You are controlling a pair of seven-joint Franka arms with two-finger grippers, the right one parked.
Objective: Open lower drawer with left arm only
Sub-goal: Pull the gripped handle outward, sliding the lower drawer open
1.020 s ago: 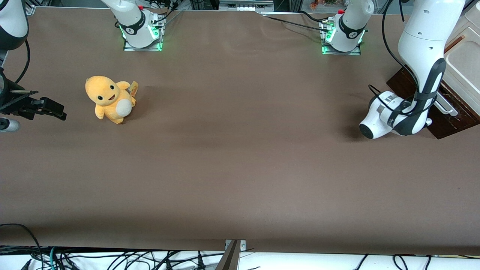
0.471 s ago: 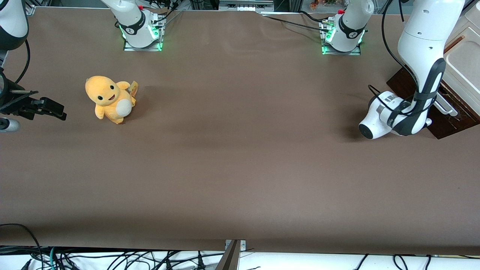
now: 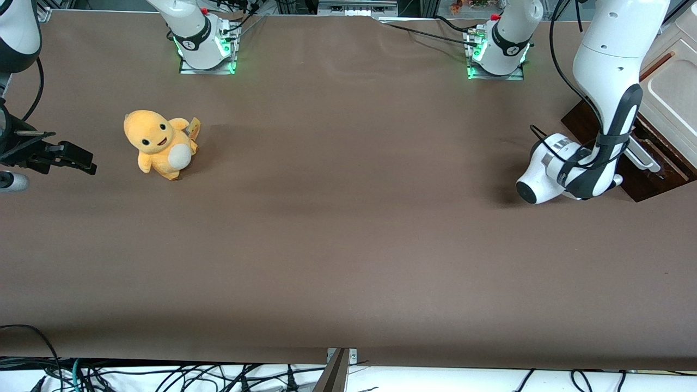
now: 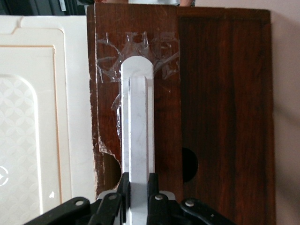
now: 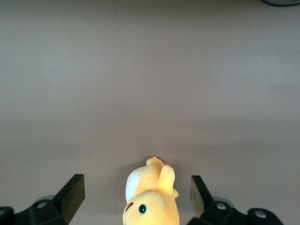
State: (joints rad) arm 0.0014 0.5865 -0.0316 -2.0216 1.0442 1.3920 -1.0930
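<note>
The lower drawer point(image 4: 164, 56) has a dark brown wood front with a long white bar handle point(image 4: 137, 117). My left gripper point(image 4: 139, 185) is shut on this handle, one black finger point(image 4: 123, 187) pressed on each side of the bar. In the front view the left arm point(image 3: 604, 71) bends down to the drawer front point(image 3: 648, 182) at the working arm's end of the table. Its wrist hides the gripper there, and only the end of the handle point(image 3: 642, 158) shows.
The cream-white cabinet panel point(image 4: 33, 117) lies beside the drawer front and also shows in the front view point(image 3: 672, 92). A yellow plush toy point(image 3: 160, 144) stands toward the parked arm's end of the brown table point(image 3: 348, 228). Two arm bases point(image 3: 207, 38) stand at the table's edge farthest from the camera.
The left arm's wrist and the handle have shifted a little toward the parked arm's end. A thin pale strip now shows between the drawer front and the cabinet.
</note>
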